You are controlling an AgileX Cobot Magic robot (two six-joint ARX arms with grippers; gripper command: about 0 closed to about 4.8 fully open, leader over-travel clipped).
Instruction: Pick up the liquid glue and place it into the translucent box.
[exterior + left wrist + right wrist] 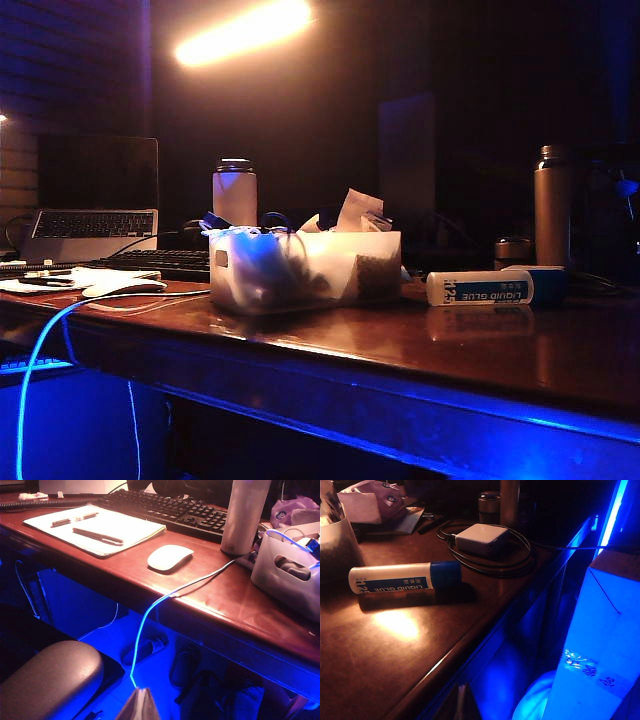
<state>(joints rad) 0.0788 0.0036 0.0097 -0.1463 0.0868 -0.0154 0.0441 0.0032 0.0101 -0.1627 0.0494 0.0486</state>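
Both my arms are parked above the level of the wooden desk (470, 345) top; neither shows in the exterior view.

My left gripper (138, 705): only a pale tip shows at the frame edge of the left wrist view, above desk level, in front of the desk. It's closed.

My right gripper (461, 700): a thin sliver of it shows in the right wrist view, also above desk level. Jaws fully closed, holding nothing.

The liquid glue (495, 288) lies on its side on the desk, apart from the translucent box (305, 268), on the side facing the tall metal flask (552, 207). Its blue cap (445, 574) points away from the box. Nothing touches the glue.

The box stands upright on the desk, stuffed with cables and paper; handle cutout (292, 568) on the end facing the white mouse (169, 557). Behind the box stands a white bottle with dark lid (235, 191).

Past the glue, away from the box: a white power adapter (482, 538) with its black cord looped around it.

Beyond the mouse from the box: a notepad (95, 527) with pens, a keyboard (172, 511), a laptop (92, 222).
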